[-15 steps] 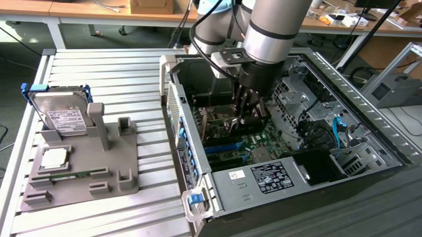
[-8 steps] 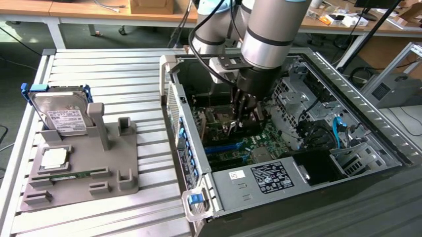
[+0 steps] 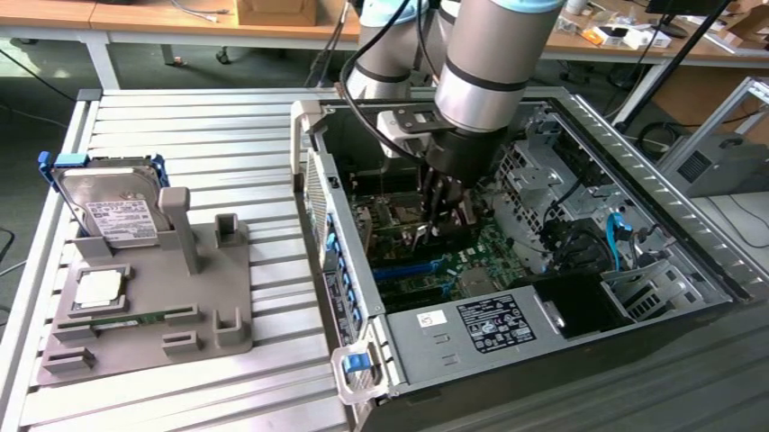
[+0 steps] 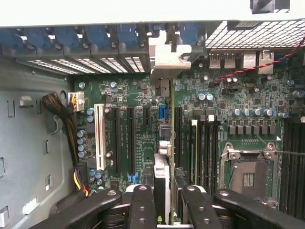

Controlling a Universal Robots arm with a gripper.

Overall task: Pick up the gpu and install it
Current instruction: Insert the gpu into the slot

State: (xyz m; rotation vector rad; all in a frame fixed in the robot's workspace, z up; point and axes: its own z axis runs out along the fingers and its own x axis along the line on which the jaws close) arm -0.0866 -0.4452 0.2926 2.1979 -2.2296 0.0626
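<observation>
Tool (image 4: 164, 202) was clenched on the gpu (image 4: 163, 157), edge-on over the motherboard (image 4: 133, 129) slots; slight misalignment could've jammed the connector.

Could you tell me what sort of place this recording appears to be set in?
Most likely a robotics lab or electronics workshop. An open computer case lies on a slatted metal table under the robot arm, a grey fixture holds a hard drive, and cluttered wooden workbenches stand behind.
</observation>
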